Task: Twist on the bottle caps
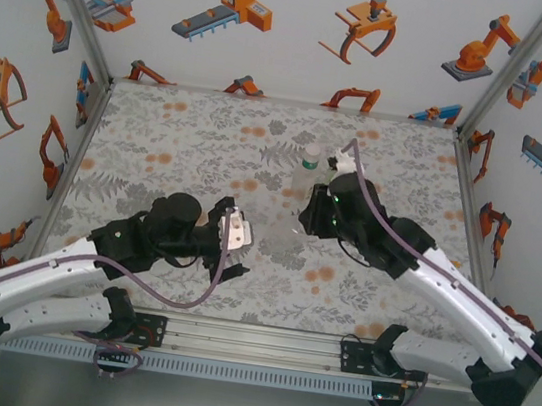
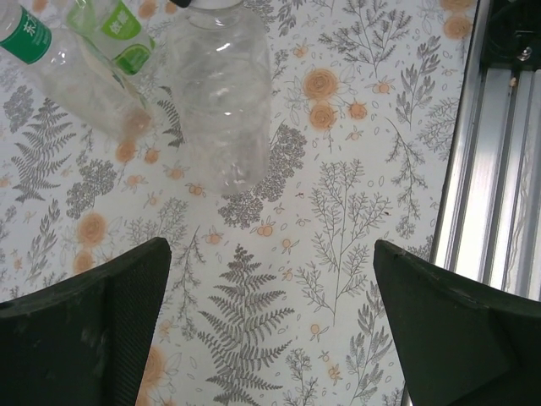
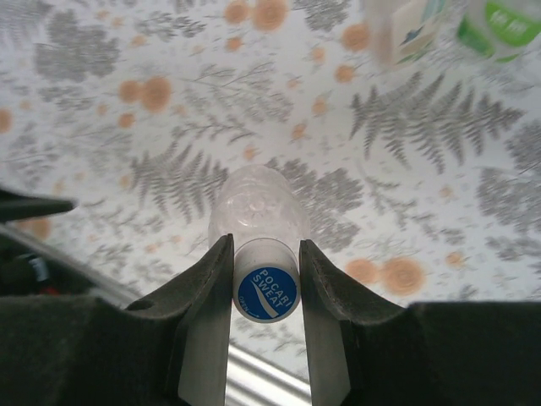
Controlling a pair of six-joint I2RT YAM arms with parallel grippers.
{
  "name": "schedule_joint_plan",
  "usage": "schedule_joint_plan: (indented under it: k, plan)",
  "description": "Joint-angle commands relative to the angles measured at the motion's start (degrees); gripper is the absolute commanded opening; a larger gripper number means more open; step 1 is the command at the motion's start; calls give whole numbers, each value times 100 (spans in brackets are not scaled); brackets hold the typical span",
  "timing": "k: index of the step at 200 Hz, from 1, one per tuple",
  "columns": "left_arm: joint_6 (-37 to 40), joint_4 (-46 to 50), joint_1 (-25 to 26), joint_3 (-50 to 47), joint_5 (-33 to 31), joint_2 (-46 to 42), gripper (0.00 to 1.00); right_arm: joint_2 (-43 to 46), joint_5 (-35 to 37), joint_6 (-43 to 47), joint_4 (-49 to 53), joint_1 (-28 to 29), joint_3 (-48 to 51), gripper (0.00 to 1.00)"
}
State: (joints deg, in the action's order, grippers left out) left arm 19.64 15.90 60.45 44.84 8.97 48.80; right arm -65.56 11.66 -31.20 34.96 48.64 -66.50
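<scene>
At the near left, the left gripper [image 2: 270, 338] hangs well above the flowered table [image 2: 355, 194] with its fingers [image 2: 93, 330] wide apart and nothing between them, pointing toward the middle. Just to its right, about mid-table, the clear bottle [image 2: 220, 101] hangs in the air. It looks empty and has no label. From the left wrist view, two other bottles [image 2: 51, 51] with green labels lie beyond it on the far side, close together. The top of one seems to show white from above, but whether both are capped I cannot tell. To the right, the right gripper [image 3: 266, 254] reaches in from the near right, its fingers [image 3: 211, 279] clamped on either side of the small white cap [image 3: 266, 288] with a blue printed top, which sits on the clear bottle's neck. How far the cap is threaded cannot be read. The bottle is likely very light and thin-walled, so it should dent under a hard squeeze and spin along with the cap. Its smooth wall will be slippery. The best hold is probably a gentle grip across the body at its middle, below the shoulder. The cap is small and stiff and can take firm pressure at its rim.
</scene>
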Motion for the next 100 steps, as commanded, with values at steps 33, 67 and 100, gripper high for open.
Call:
schedule_joint_plan:
  k: [33, 67, 100]
  plan:
    - [-293, 152, 11, -146, -111, -404, 97, -1574, -49, 1490, 313, -522, -1193, 0]
    - [-372, 242, 11, -241, -197, -702, 97, -2397, -182, 1890, 669, -747, -1916, 0]
    - [-416, 290, 11, -333, -260, -946, 97, -2874, -452, 2012, 671, -957, -2162, 0]
